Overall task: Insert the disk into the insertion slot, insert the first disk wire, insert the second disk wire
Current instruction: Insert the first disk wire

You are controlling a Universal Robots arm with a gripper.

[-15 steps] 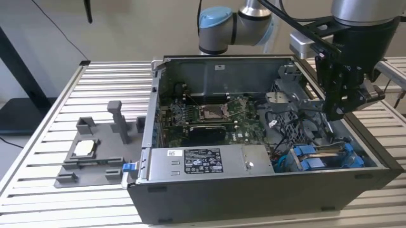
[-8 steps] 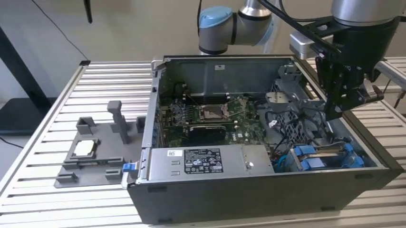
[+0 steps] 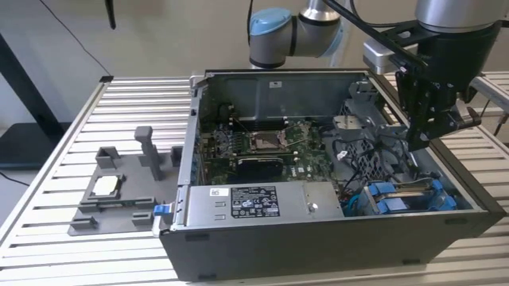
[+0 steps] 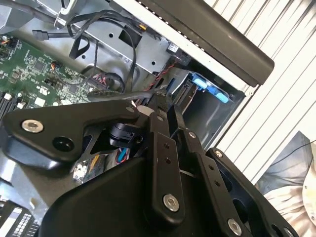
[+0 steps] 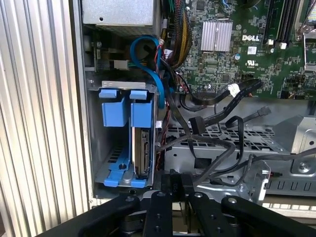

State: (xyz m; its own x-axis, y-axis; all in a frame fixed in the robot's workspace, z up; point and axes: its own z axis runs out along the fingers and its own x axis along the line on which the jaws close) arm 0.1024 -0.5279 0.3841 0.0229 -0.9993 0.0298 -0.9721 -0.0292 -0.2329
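Note:
The disk [image 5: 140, 153] stands on edge in the insertion slot [image 5: 98, 143], held in its blue frame [image 5: 123, 106], at the case's front corner on the exterior view's right. The exterior view shows the disk [image 3: 409, 189] low in the slot [image 3: 362, 199]. My gripper [image 5: 177, 178] hangs just beside the slot, over the metal cage, with its black fingers nearly together and something thin held between them. Loose black wires with connectors [image 5: 195, 126] lie on the cage close to the fingertips [image 4: 155, 98]. In the exterior view the gripper [image 3: 419, 143] is above the case's right side.
The open case holds a green motherboard [image 3: 263, 143], a silver labelled power-supply box [image 3: 254, 202] and a blue cable [image 5: 148, 49] above the slot. A grey jig with upright posts [image 3: 119, 190] stands at the exterior view's left on the slatted table [image 3: 47, 238].

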